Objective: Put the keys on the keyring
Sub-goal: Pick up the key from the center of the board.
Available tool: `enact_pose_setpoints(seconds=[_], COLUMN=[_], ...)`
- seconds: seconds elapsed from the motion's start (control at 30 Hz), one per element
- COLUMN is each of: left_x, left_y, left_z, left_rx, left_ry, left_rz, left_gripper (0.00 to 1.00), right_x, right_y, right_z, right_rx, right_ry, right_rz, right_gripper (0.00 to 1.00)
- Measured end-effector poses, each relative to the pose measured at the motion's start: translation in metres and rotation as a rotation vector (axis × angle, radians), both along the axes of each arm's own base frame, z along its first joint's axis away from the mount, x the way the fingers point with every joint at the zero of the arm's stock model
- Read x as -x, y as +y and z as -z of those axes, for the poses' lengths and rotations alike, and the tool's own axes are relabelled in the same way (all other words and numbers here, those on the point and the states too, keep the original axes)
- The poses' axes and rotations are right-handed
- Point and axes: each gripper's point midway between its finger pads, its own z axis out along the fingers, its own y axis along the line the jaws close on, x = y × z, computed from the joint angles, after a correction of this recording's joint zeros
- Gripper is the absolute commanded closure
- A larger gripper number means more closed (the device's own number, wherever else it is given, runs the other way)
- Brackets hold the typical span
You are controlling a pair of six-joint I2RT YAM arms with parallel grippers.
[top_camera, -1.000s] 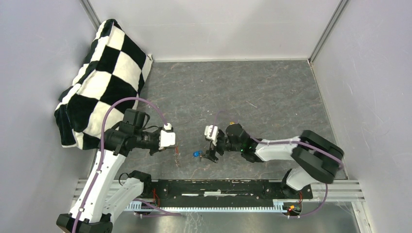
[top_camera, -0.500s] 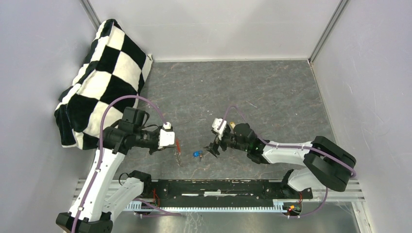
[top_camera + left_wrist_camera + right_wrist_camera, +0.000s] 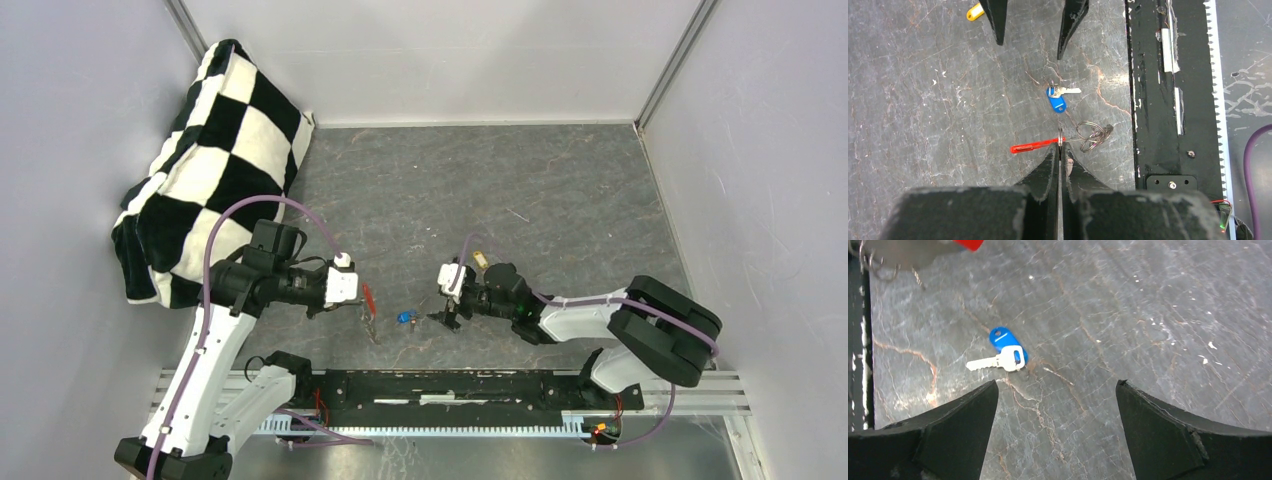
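My left gripper (image 3: 1061, 145) is shut on the keyring (image 3: 1035, 146), pinching its thin metal ring edge-on. The red tag sticks out to the left and a tangle of small wire rings (image 3: 1093, 134) trails to the right. In the top view the keyring (image 3: 369, 297) shows as a red sliver at the left fingertips. A grey key with a blue cap (image 3: 1005, 352) (image 3: 404, 318) lies flat on the table, between both grippers. My right gripper (image 3: 1055, 385) stands open and empty just short of it, close above the table (image 3: 447, 318). A yellow-capped key (image 3: 481, 258) lies behind the right wrist.
A black-and-white checkered cushion (image 3: 215, 150) leans in the far left corner. The black mounting rail (image 3: 450, 388) runs along the near edge, close to the keyring and blue key. Grey walls enclose the stone-patterned table (image 3: 480, 190).
The right gripper has stayed open and drawn back a little to the right of the blue key, which stayed on the table. The left gripper with the keyring shifted slightly.
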Motion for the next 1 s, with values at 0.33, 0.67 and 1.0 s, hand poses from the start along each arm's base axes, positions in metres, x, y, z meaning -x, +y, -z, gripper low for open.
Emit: enact_pose_setpoints(seconds=[0.33,0.67,1.0], left_x=[0.002,0.011,0.012], left_y=[0.000,0.000,-0.001], left_z=[0.000,0.002,0.004], left_rx=[0.003,0.001,0.003], left_ry=[0.006,0.038,0.053], left_rz=[0.004,0.020,0.027], left_gripper=[0.98,0.98,0.98], right_x=[0.005,0.008,0.012], right_y=[0.017,0.035,0.037], right_z=[0.032,0.051,0.054], right_rx=[0.151,0.219,0.253], right_ry=[-0.092,-0.089,-0.081], right_rz=[-0.211,-0.356,-0.408], right_gripper=[0.25,0.44,0.62])
